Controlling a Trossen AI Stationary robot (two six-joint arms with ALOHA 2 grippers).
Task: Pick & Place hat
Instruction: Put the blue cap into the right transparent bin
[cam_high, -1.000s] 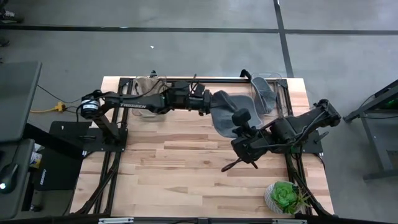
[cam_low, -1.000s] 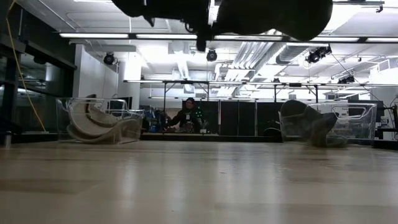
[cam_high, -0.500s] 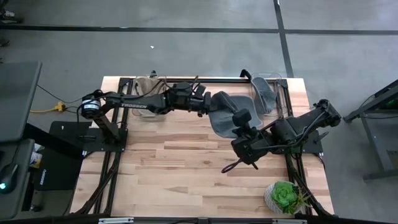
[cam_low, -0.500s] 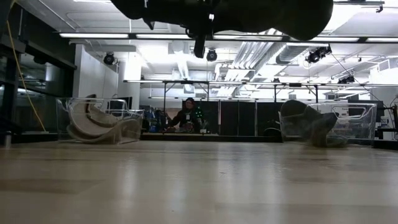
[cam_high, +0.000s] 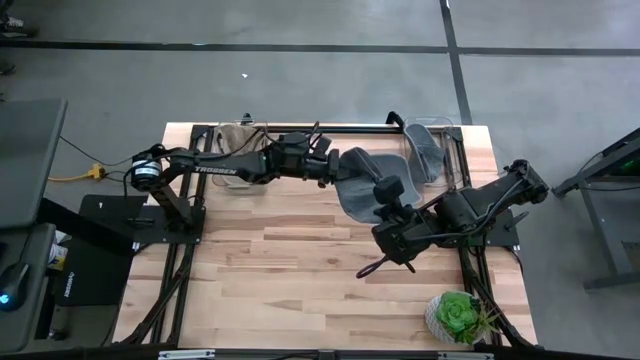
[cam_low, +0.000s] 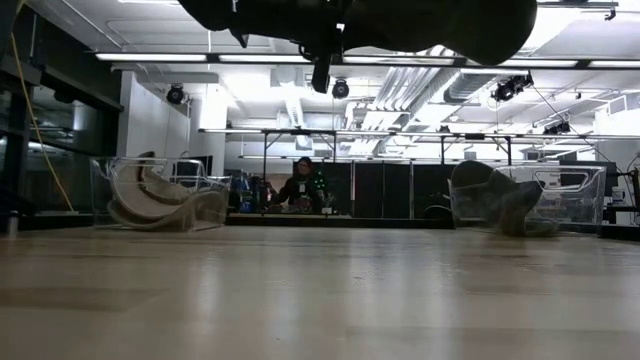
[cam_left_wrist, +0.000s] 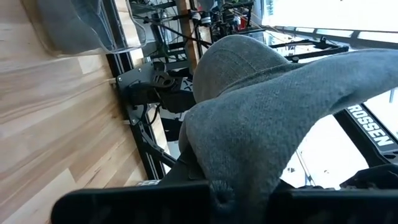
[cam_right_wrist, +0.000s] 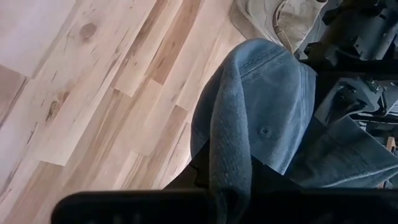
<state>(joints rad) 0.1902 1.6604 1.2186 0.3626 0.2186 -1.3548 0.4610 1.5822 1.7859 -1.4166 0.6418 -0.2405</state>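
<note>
Claw states: your left claw (cam_high: 333, 167) and right claw (cam_high: 387, 197) both pinch the grey hat (cam_high: 362, 180), held above the tabletop (cam_high: 290, 260). Expect soft, light, floppy fabric; grip the stiffer brim edge.

Both arms matte black, tubular links with bulky joint housings; left arm (cam_high: 225, 168) bears white "TROSSEN" lettering; thin black cables loop near the wrist; right arm (cam_high: 470, 208) has the same lettering.

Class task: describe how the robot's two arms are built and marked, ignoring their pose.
Both arms are dark, jointed tubes. The left arm carries white TROSSEN lettering along one link and a round silver-faced joint near its base. The right arm is blockier, with thin black cables running alongside.
</note>
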